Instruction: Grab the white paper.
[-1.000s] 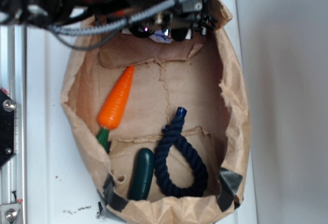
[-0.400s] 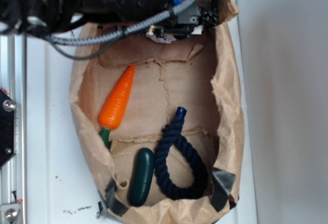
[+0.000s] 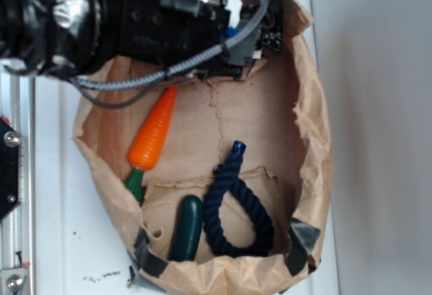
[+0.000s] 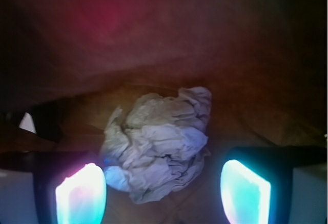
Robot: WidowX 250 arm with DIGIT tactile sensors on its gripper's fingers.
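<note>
**White paper sits between the open fingers, not yet gripped**

White paper (image 4: 156, 144) lies dead ahead of the tool (image 4: 163, 188) in the wrist view, a crumpled wad resting on the brown floor of the paper bag (image 3: 310, 140), right up against the dim far wall. Left finger (image 4: 80, 193) is at the wad's lower left edge; no gap shows between pad and paper. Wad itself spans most of the space between the pads, centred or a touch left of centre, a little taller than wide, no strong long axis. Right finger (image 4: 245, 190) is apart from it, with a bit more clearance on that side. Both pads glow from the lighting; neither touches the paper as far as I can tell.

Tool state: jaws spread wide, holding nothing. The paper sits a bit beyond the fingertips, so my read is the tool needs a short push forward and down before closing, otherwise the pads catch only the near lobes. Soft wad, should crush and hold easily.

Exterior view, left to right: table (image 3: 61, 241) white at the left with a metal rail at its edge; the arm's black body covers the bag's upper end and hides the wad and the fingers entirely there. Below the arm lie the orange carrot (image 3: 154, 133), then the dark green pickle-shaped toy (image 3: 186, 227), then the navy rope loop (image 3: 237, 207). The last two are well apart from the tool, near the opposite end of the bag; the carrot lies mid-bag with its tip close to the arm, but no clutter in the closing path. Main risk: pinching the bag wall behind the wad.
</note>
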